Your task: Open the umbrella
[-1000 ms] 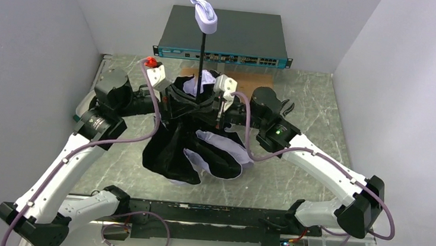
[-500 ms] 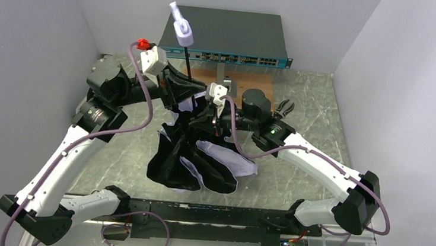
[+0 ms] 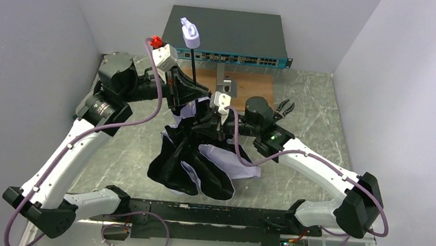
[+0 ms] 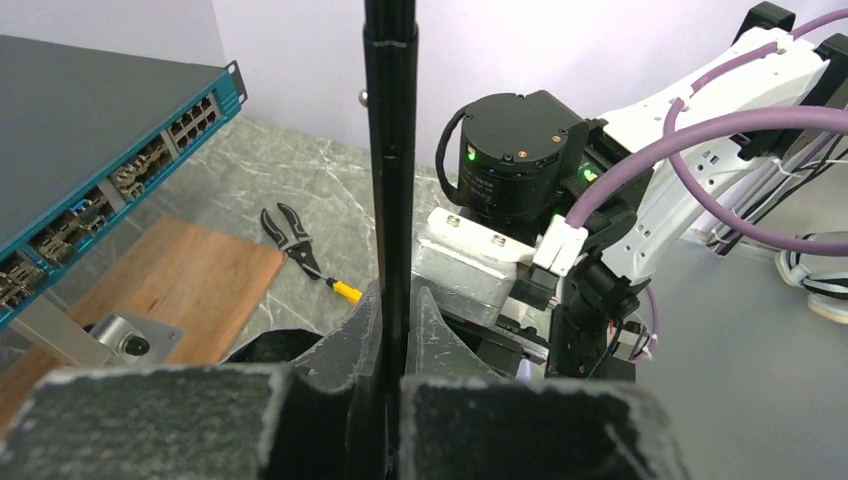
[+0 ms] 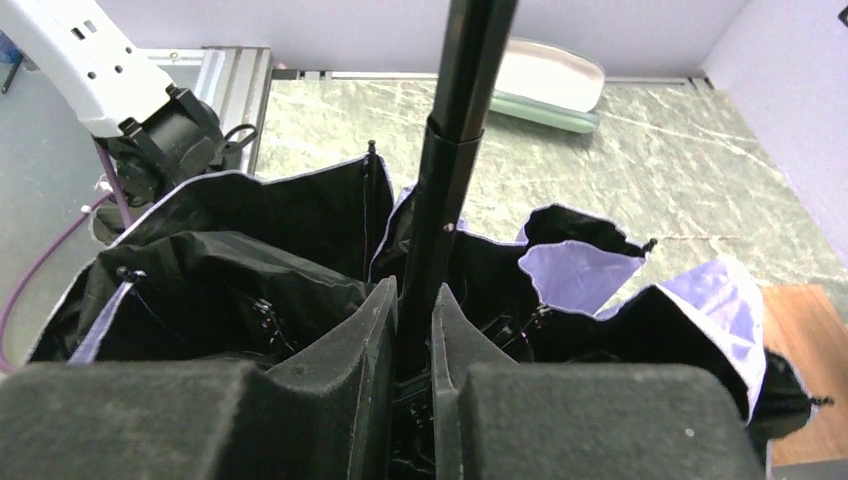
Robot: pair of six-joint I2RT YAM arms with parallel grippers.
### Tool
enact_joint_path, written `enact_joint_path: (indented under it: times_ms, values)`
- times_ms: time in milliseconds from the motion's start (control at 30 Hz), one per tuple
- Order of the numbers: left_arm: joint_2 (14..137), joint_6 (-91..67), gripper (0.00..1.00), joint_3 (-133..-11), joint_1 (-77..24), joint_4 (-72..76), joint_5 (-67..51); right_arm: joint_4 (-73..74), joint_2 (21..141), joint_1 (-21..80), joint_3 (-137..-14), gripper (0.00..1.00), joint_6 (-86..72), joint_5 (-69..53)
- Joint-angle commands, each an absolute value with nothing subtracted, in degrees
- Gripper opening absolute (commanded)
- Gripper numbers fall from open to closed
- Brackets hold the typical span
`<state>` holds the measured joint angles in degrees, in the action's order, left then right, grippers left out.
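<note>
- Umbrella (image 3: 200, 160): stands at the middle of the green marbled tabletop (image 3: 324, 108), partly unfolded. Its canopy hangs in loose folds of black lining (image 5: 250, 260) with lavender-white panels (image 5: 570, 270) showing between them.
- Shaft (image 3: 194, 67): thin and dark, rising from the canopy and leaning slightly toward 11 o'clock. It ends in the lavender handle (image 3: 191, 35), which sits high in front of the network switch (image 3: 226, 31).
- Left gripper (image 3: 193, 90): reaches in from 9 o'clock and is clamped on the shaft above the canopy. In the left wrist view the two padded fingers (image 4: 355, 340) press against the shaft (image 4: 390, 150) from either side.
- Right gripper (image 3: 204, 122): reaches in from 3 o'clock, lower than the left one, at the top of the canopy. In the right wrist view its fingers (image 5: 365, 330) are closed on the thicker lower section of the shaft (image 5: 450, 170), with fabric folds all around.
- Network switch: a dark box with a teal port face, against the back wall at 12 o'clock.
- Wooden board (image 3: 254, 86): lies flat just in front of the switch, partly hidden by the arms.
- Pliers (image 3: 285, 109): black-handled, on the tabletop at 2 o'clock from the canopy, just beside the right arm's wrist.
- Oval case (image 5: 545, 85): pale grey-green, at the tabletop's edge against the wall, seen only in the right wrist view.
</note>
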<state>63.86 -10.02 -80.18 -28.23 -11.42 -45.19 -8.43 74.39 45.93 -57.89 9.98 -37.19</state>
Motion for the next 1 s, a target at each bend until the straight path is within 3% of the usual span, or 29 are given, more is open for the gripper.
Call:
enact_joint_path:
  times_ms: [0, 400, 967]
  values:
    - [60.71, -13.22, 0.00, -89.27, -27.95, -1.89, -46.12, -0.27, 76.04, 45.16, -52.75, 0.17, 16.91, -37.42]
    - [61.61, -14.59, 0.00, -92.39, -28.01, -1.08, -48.36, 2.82, 78.35, 44.55, -50.08, 0.28, 21.40, -38.08]
    - [62.30, -16.50, 0.00, -94.94, -27.98, 1.29, -50.59, 5.28, 80.82, 42.98, -48.16, 0.33, 23.31, -40.70]
